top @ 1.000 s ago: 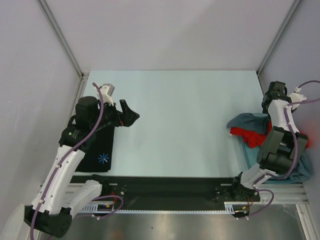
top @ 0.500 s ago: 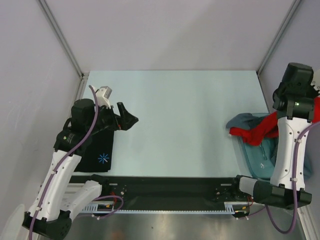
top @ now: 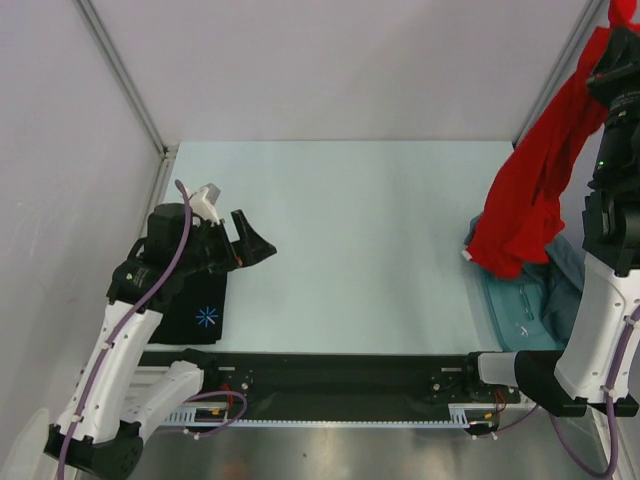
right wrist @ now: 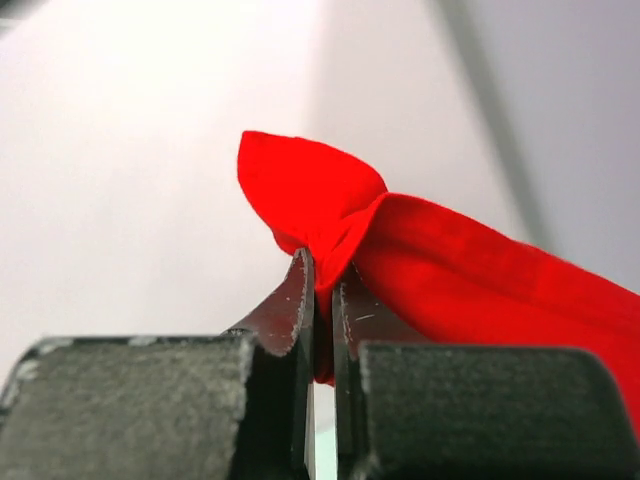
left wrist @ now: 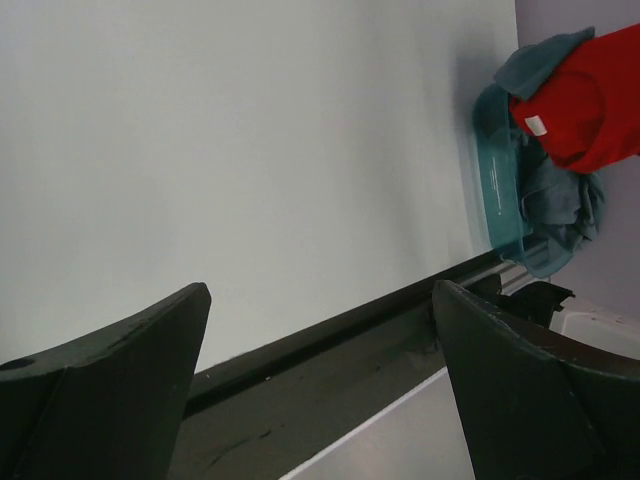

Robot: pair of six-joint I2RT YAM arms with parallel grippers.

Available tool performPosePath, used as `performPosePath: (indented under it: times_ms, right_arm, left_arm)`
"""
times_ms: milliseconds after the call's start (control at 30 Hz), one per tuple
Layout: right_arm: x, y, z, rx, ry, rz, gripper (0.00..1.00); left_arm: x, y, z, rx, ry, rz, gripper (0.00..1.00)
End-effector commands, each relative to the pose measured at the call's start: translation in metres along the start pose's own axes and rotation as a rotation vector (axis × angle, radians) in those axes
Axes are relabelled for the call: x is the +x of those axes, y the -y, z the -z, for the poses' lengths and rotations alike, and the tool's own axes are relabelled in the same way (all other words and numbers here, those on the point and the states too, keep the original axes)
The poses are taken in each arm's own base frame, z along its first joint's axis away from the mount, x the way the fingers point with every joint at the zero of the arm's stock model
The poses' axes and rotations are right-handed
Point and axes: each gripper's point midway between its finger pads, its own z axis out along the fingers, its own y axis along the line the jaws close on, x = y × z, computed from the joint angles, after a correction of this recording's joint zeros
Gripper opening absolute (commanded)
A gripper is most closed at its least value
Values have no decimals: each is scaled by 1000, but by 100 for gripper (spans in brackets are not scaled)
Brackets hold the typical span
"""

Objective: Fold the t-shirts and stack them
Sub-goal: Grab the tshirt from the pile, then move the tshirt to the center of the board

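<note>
One plain bright red cloth t-shirt [top: 530, 190]. One black cloth t-shirt with a small blue-white starburst print [top: 210, 300]. One heap of dull teal-grey cloth shirts [left wrist: 562, 195]; how many are in it cannot be told. One teal plastic bin [left wrist: 497, 200]. One pale worktop [top: 350, 230].

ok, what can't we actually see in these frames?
- Top view: where the right end effector grips the red t-shirt is cut off at the top-right corner; only the right wrist view shows it.
- Top view: black t-shirt mostly hidden under the left arm; its fold is unclear.
- Top and left wrist views: teal-grey t-shirts partly covered by the red one; count unclear.
</note>
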Motion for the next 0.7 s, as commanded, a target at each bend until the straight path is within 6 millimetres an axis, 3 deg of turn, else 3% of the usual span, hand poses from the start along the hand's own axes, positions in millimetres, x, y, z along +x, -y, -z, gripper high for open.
performPosePath:
  times_ms: [0,33,133,267,367,400,467,500,567,600,633,667]
  right_arm:
    - [-45,-85,11,-375,82,-271,0]
    - [-54,-104,19,-475,86,-323,0]
    - [-55,-136,26,-622,9,-583,0]
    - [-30,-184,45,-787,-176,-778,0]
    - [-20,-206,62,-855,-259,-829,0]
    - [-7,-210,62,-862,-300,-842,0]
    - [7,-216,82,-901,-415,-884,0]
    - [43,-214,82,-866,-509,-881,0]
    - [90,-204,93,-817,-651,-869,0]
    - [90,-192,110,-813,-671,-853,0]
    - [159,-171,110,-687,-802,-820,0]
    - [181,-154,114,-622,-850,-810,1]
  left_arm:
    - [-1,6,6,5,18,62,100]
    - [-2,7,9,9,33,62,100]
    - [-8,9,15,13,79,59,100]
    - [-15,9,26,7,144,51,100]
    - [-17,8,33,2,182,44,100]
    - [-17,7,33,-2,188,43,100]
    - [-17,7,36,-3,201,36,100]
    - [-16,6,38,-4,207,35,100]
    - [-17,3,39,-17,217,21,100]
    - [-17,1,38,-25,214,19,100]
    - [-17,-2,38,-45,218,18,99]
    - [-17,-4,37,-53,213,5,99]
